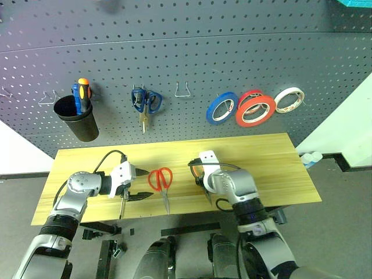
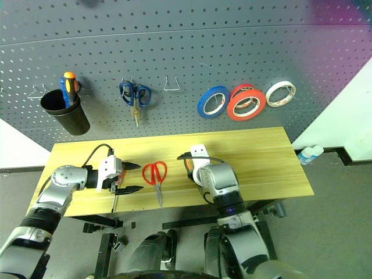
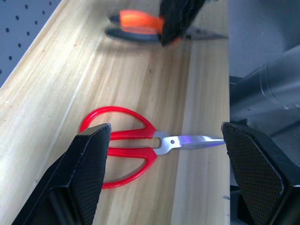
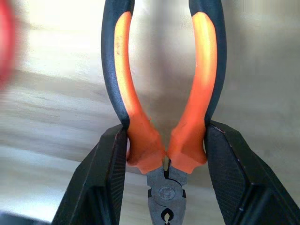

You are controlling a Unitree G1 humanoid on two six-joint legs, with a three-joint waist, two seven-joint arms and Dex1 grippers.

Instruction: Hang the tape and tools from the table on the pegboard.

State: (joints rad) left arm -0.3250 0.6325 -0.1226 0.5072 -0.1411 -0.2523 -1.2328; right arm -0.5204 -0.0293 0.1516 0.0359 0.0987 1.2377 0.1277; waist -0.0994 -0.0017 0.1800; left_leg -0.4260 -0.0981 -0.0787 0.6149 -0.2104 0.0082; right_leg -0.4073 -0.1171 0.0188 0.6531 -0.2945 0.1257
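Note:
Red-handled scissors [image 1: 161,179] lie flat on the light wood table [image 1: 261,157], blades toward the front edge. My left gripper [image 1: 142,184] hovers just left of them, open, its fingers [image 3: 89,159] stopping short of the scissors [image 3: 126,145]. To the right, my right gripper [image 1: 200,174] is shut on the orange-and-black pliers [image 4: 140,140], clamping both handles near the joint, and they seem slightly lifted off the wood. The large red tape [image 1: 256,110] hangs on the dark pegboard [image 1: 203,46].
On the pegboard hang a black cup [image 1: 77,121] with blue and orange screwdrivers, blue scissors [image 1: 145,102], an empty metal hook [image 1: 184,90], a blue roll [image 1: 221,108], a smaller red roll [image 1: 250,95] and a white roll [image 1: 289,99]. A thin rod [image 1: 121,208] shows under the left gripper.

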